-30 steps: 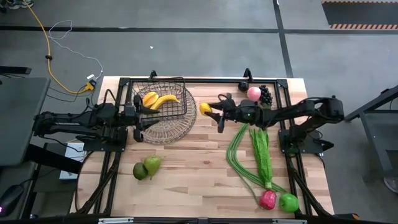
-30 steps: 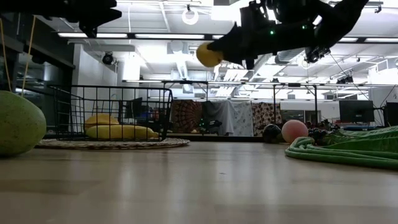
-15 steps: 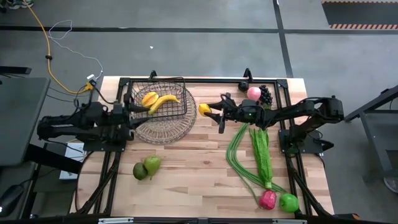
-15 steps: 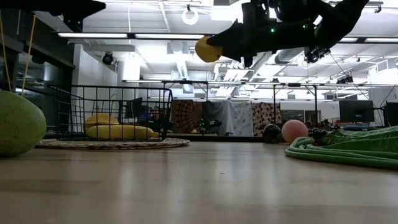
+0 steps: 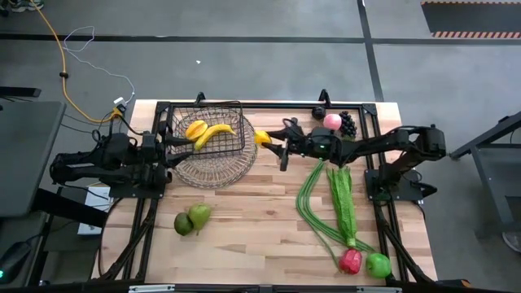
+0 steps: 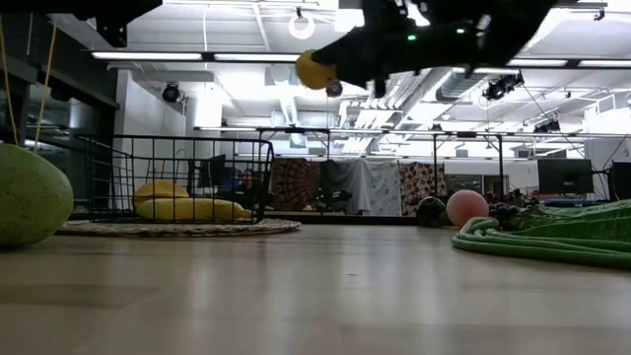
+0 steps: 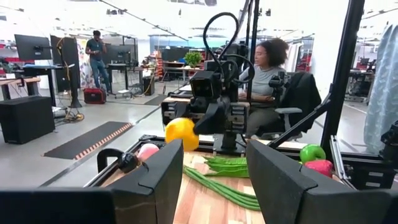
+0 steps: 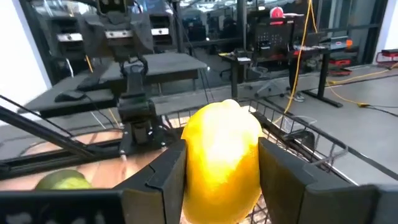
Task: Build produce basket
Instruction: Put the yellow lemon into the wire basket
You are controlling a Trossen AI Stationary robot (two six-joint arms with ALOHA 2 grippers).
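Lying nearest on the pale wooden table [image 5: 244, 220] were two green pears [image 5: 190, 219] at the left, with a red pepper [image 5: 351, 260] and a green apple [image 5: 378, 264] at the right corner. Farther in, long green beans and leafy greens [image 5: 335, 199] stretched up the right half. Beyond them the right gripper [image 5: 271, 140] hung above the table, its fingers [image 8: 283, 168] pinching a smooth yellow lemon [image 5: 261, 137] by its sides, just right of the dark wire-mesh basket [image 5: 213, 146] and not yet over its rim. That basket sat far left on a round woven mat, already holding a yellow banana [image 5: 214, 133] and an orange fruit [image 5: 195, 129]. The left gripper [image 5: 172, 143] waited at the basket's left edge, its fingers [image 7: 155, 180] spread apart with nothing between them. At the far edge lay a pink peach [image 5: 331, 122] beside dark grapes [image 5: 348, 123].

The lemon looked light, rigid and somewhat slippery, so a hold across its widest middle, as shown, seemed soundest; it would probably roll if released high.
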